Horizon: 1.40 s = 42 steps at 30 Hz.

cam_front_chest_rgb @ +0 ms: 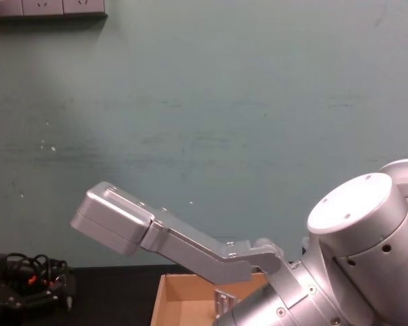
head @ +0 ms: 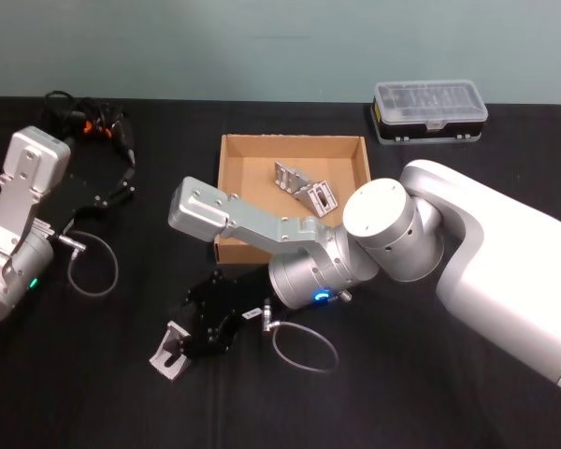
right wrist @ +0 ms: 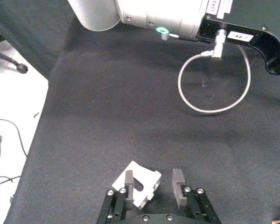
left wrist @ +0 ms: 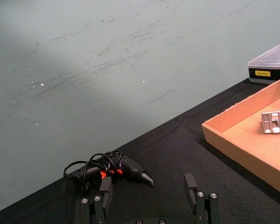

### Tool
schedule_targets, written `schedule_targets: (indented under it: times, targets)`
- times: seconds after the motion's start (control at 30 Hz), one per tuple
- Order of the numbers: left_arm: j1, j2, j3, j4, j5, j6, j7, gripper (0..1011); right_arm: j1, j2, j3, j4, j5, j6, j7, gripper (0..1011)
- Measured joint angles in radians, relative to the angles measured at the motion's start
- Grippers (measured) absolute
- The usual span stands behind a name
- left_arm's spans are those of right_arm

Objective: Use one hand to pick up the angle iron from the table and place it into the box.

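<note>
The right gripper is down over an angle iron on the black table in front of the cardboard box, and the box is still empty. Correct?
Not quite. The shallow tan cardboard box is not empty: the head view shows silver metal angle irons already lying in it. The rest holds: the right gripper is open over a silver angle iron on the black table.

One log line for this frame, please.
right gripper: open, around angle iron on table | left gripper: open, idle | box: holds brackets

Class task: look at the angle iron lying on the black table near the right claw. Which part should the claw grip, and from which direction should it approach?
Probably grip the angle iron across its raised slotted flange, coming in at a low slant. It lies on the table with the open right claw already part-straddling it.
</note>
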State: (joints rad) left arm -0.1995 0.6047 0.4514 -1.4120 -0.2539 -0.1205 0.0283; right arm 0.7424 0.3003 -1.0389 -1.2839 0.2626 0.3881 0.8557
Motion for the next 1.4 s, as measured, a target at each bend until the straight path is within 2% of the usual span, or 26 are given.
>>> schedule_targets:
  times: [0.17,0.2,0.53,1.13,1.4]
  targets:
    - [0.000,0.000,0.000,0.000,0.000,0.000,0.000,1000,0.000,0.000,0.000,0.000,0.001,0.000,0.000,404]
    - [0.000,0.000,0.000,0.000,0.000,0.000,0.000,1000,0.000,0.000,0.000,0.000,0.001,0.000,0.000,342]
    - [0.000,0.000,0.000,0.000,0.000,0.000,0.000,1000,0.000,0.000,0.000,0.000,0.001,0.000,0.001,67]
    - [0.000,0.000,0.000,0.000,0.000,0.000,0.000,1000,-0.004,0.007,0.006,-0.007,0.005,-0.011,0.011,66]
    - [0.000,0.000,0.000,0.000,0.000,0.000,0.000,1000,-0.016,0.020,0.066,-0.039,0.055,-0.016,-0.006,67]
